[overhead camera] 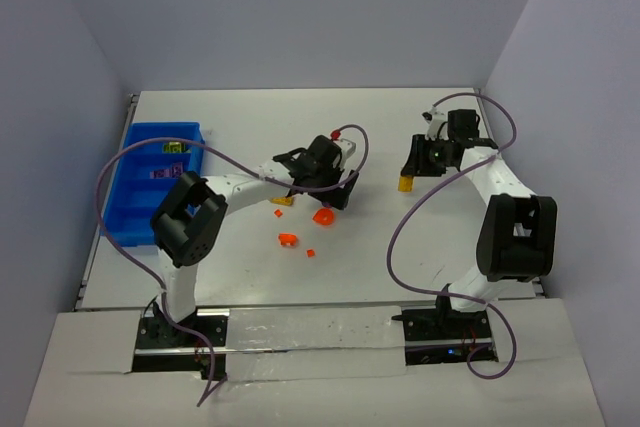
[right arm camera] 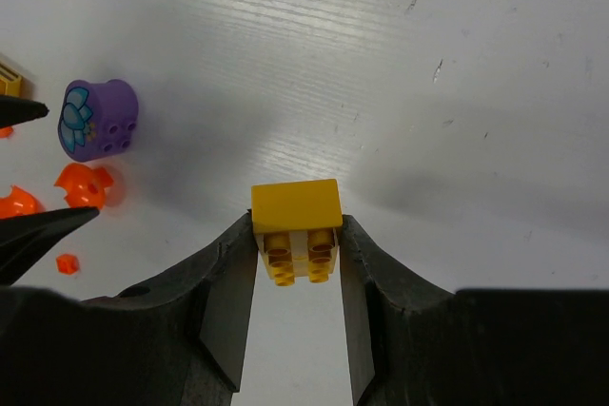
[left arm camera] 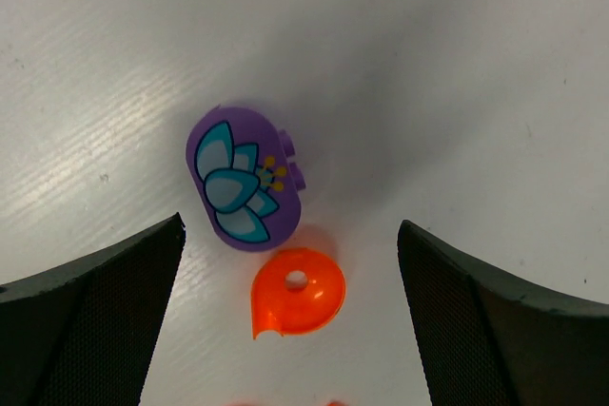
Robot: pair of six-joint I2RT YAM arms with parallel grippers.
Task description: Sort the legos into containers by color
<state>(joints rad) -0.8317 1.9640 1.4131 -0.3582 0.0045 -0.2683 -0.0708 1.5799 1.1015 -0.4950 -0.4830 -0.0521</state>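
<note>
My right gripper [right arm camera: 297, 225] is shut on a yellow lego brick [right arm camera: 296, 204], held a little above the table at the right [overhead camera: 405, 185]. My left gripper [left arm camera: 290, 235] stands open above the table's middle, its fingers apart on either side of two legos. These are a purple brick with a flower print [left arm camera: 245, 178] and an orange round piece [left arm camera: 298, 292], touching each other; the orange piece [overhead camera: 322, 216] also shows from above. The blue container tray [overhead camera: 128, 209] lies at the far left with small purple [overhead camera: 172, 169] and green [overhead camera: 172, 147] bits in its compartments.
More orange bits [overhead camera: 287, 240] [overhead camera: 311, 251] lie near the front of the middle, and a small yellow-orange piece [overhead camera: 283, 202] sits beside the left arm. Cables loop over both arms. Grey walls close in the table on three sides.
</note>
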